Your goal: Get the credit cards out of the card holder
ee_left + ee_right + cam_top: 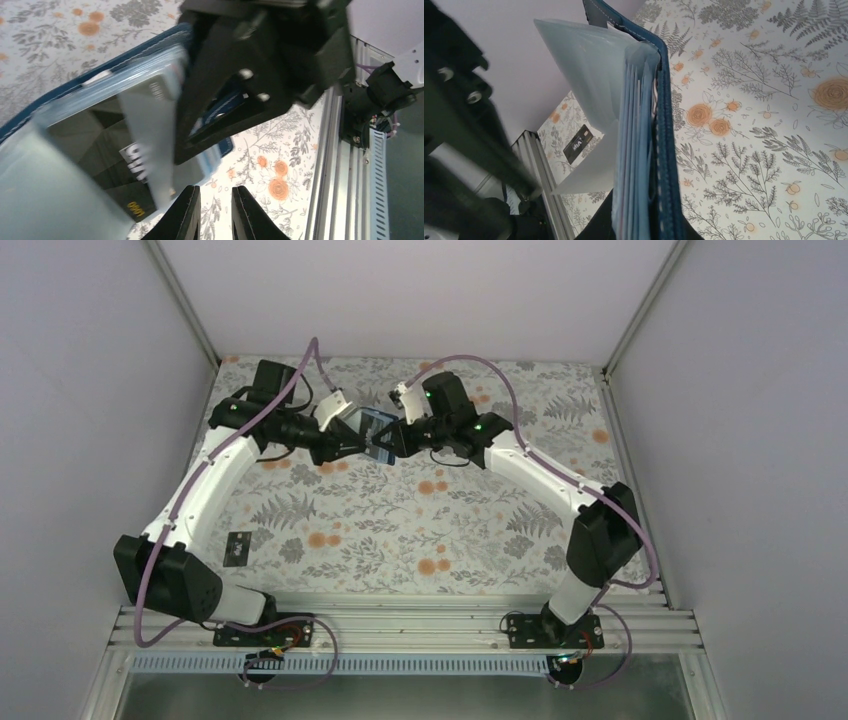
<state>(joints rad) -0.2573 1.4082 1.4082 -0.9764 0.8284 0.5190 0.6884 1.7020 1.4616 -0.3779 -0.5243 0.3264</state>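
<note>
The navy card holder [372, 427] hangs open above the back middle of the table. My right gripper [390, 443] is shut on its spine edge. In the right wrist view the holder [665, 125] stands edge-on between the right gripper's [646, 225] fingers, its pale blue pockets [589, 65] fanned left. My left gripper [216, 192] is open by a narrow gap, with only table showing between the fingers, just under the holder's pockets [75, 125]. A black card [112, 165] with pale letters shows among those pockets. Another black card [237, 547] lies on the table at near left, and also shows in the right wrist view [578, 144].
The floral table cover [420, 530] spans the table. White walls [90, 390] close the left, right and back. A metal rail [400, 625] runs along the near edge by the arm bases, and also shows in the left wrist view [345, 175].
</note>
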